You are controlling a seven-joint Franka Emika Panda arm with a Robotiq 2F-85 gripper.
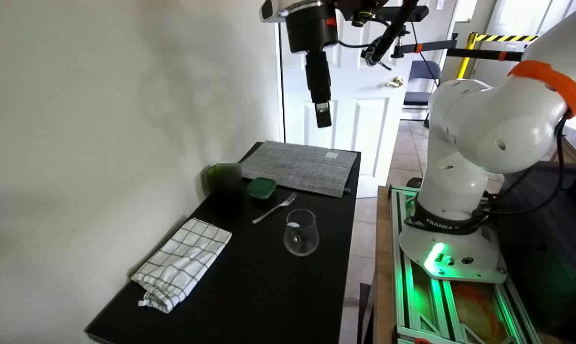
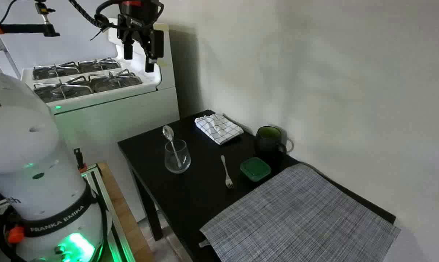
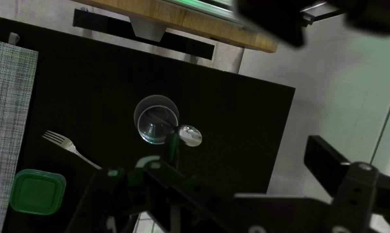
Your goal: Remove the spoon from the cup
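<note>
Nearest the wrist camera, the gripper [image 3: 242, 145] stands wide, holding nothing. Well below it, the spoon [image 2: 172, 143] leans in the glass [image 2: 185, 157], handle down, head up past the rim; its long axis is steep. In the wrist view the head shows just inside one fingertip [image 3: 171, 149], so descent probably calls for a sideways shift. Farther out lie fork [image 3: 71, 148] and green box [image 3: 38, 191].

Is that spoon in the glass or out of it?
In. An exterior view shows the spoon leaning, its handle inside the clear glass and its scoop end sticking up above the rim.
</note>
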